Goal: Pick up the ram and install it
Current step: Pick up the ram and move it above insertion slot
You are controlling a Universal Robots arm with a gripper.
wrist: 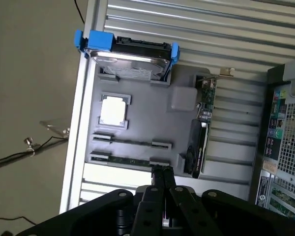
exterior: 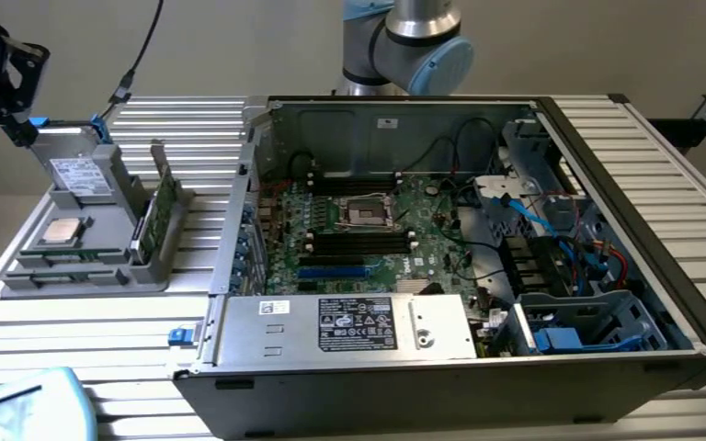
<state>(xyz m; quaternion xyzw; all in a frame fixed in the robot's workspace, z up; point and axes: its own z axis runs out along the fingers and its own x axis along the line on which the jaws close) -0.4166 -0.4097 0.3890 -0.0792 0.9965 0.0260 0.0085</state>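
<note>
The ram [wrist: 129, 161] is a thin green stick standing on edge in the grey holder tray [wrist: 145, 120], with a second stick [wrist: 132, 143] in the slot beside it. In the exterior view the sticks lie at the tray's near end [exterior: 69, 262]. My gripper [wrist: 162, 172] hangs above the tray with its fingers pressed together and nothing between them. Seen from the wrist, its tips line up near one end of the nearer stick. In the exterior view the black gripper [exterior: 16, 129] is high at the far left, over the tray's far end.
The tray also holds a silver hard drive with blue tabs [wrist: 130, 56], a square processor chip [wrist: 112, 110] and an upright expansion card [wrist: 199, 142]. The open computer case [exterior: 451, 257] with its motherboard [exterior: 366, 230] stands to the exterior view's right of the tray on the slatted table [exterior: 84, 331].
</note>
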